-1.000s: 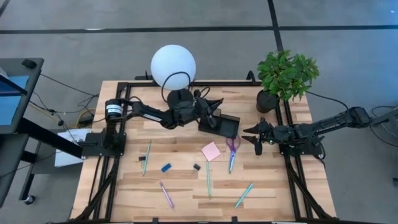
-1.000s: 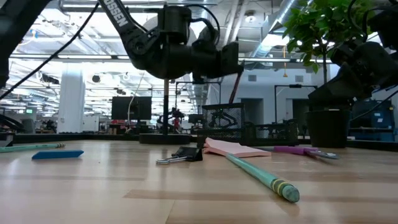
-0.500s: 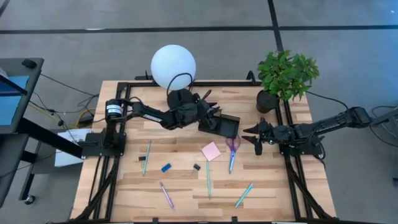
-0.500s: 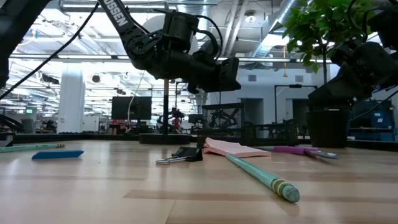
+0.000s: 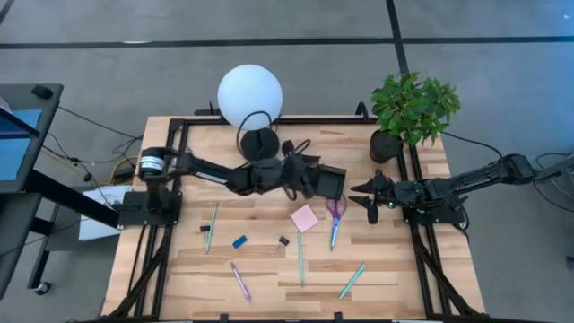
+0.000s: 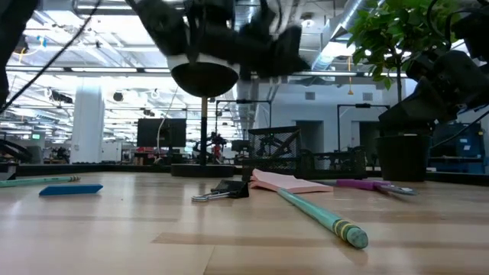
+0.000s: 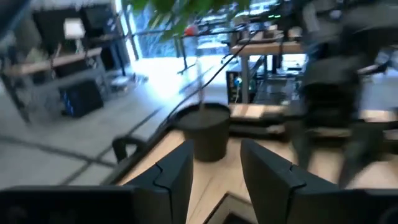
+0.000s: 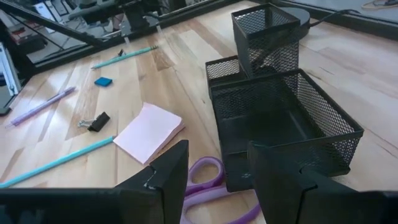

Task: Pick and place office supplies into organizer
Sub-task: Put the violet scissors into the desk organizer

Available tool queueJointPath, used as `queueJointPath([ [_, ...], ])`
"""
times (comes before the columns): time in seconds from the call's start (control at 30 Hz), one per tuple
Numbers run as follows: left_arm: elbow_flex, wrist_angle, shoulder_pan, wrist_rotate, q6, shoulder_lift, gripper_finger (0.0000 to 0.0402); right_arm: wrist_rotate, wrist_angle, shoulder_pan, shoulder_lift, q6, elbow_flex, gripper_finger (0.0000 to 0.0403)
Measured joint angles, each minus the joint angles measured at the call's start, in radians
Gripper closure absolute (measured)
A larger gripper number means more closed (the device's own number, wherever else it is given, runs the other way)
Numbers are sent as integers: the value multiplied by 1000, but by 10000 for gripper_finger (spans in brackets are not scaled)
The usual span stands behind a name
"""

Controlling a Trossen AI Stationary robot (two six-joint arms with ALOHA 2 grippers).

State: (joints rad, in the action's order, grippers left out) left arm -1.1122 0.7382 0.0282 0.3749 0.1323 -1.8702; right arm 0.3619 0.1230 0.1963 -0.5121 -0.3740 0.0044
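Observation:
The black mesh organizer (image 5: 329, 183) (image 8: 280, 118) stands at the table's middle, toward the far side. My left gripper (image 5: 309, 178) (image 7: 214, 168) hovers open and empty above the organizer's left end. My right gripper (image 5: 366, 196) (image 8: 217, 174) waits open to the right of it. On the wood lie a pink pad (image 5: 304, 218), purple-handled scissors (image 5: 334, 215), a blue block (image 5: 239, 241), a black clip (image 5: 283, 240), teal pens (image 5: 300, 258) (image 5: 352, 281) (image 5: 212, 226) and a purple pen (image 5: 240, 280).
The lamp's white globe (image 5: 249, 97) and black round base (image 5: 258, 142) stand behind the left arm. A potted plant (image 5: 413, 108) sits at the far right corner. Black frame rails (image 5: 148, 233) run along the table's left and right sides. Bare wood lies along the near edge.
My left arm has swung toward the table's near edge and risen, showing larger and higher in the low view. A thin reddish stick that hung below its gripper over the organizer a second ago no longer shows.

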Motion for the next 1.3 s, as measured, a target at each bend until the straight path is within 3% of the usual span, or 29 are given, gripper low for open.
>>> queueJointPath([
  [0.17,-9,-198,-107,80,108,168,288,-80,-28,9,-2,39,0,244],
  [0.3,-9,-466,-180,88,9,291,292,-167,-41,53,-27,-2,0,244],
  [0.4,-9,-632,-223,85,-91,346,292,-149,-39,104,-64,-19,0,244],
  [0.5,-8,-728,-253,85,-168,354,292,-48,-10,141,-111,13,0,244],
  [0.6,-8,-744,-269,86,-206,337,292,27,50,159,-168,41,0,244],
  [0.83,-7,-716,-276,131,-264,297,292,32,276,161,-343,64,0,244],
  [1.3,-6,-722,-276,153,-277,295,292,48,333,81,-815,3,142,244],
])
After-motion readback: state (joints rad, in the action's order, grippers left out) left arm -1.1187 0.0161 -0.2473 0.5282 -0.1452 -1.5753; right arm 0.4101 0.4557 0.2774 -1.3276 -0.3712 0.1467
